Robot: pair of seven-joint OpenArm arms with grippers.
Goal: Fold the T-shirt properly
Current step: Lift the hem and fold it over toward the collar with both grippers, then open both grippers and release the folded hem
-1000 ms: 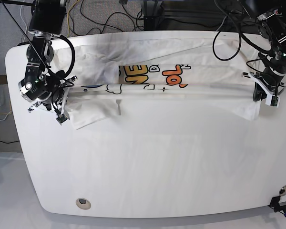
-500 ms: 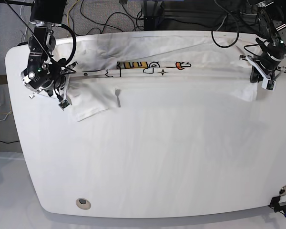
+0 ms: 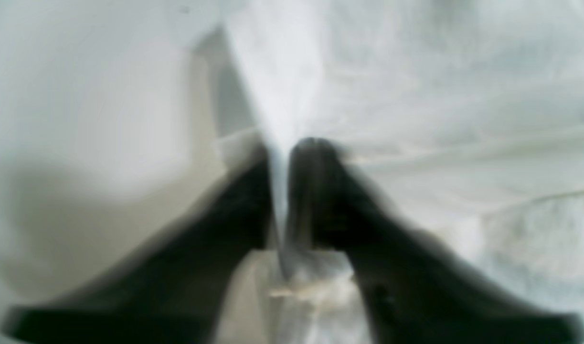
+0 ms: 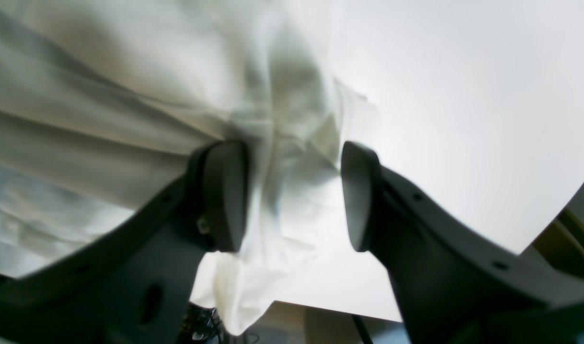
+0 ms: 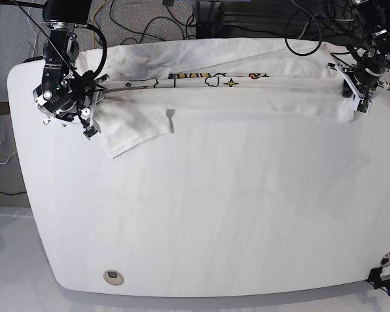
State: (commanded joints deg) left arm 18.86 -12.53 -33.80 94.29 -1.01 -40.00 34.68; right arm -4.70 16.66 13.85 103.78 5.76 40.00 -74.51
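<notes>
T-shirt: laid lengthwise from nine to three o'clock on the table; left end effector is clamped on its hem, right end effector is parted, cloth between.

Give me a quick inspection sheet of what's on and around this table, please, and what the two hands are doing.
Surface: white rounded table, with a round metal-ringed hole near its front edge.
Job's things: white cotton T-shirt lies folded in a long band along the far edge; a thin strip of coloured print shows, and one sleeve fans out at the base view's left.
Clutter: nothing seen.
Hands: left hand shut, pinching shirt fabric; right hand open, fabric between its fingers.
Cables: black cables hang behind the table; one loops around the right arm.
Surroundings: grey floor, dark frame behind.
</notes>
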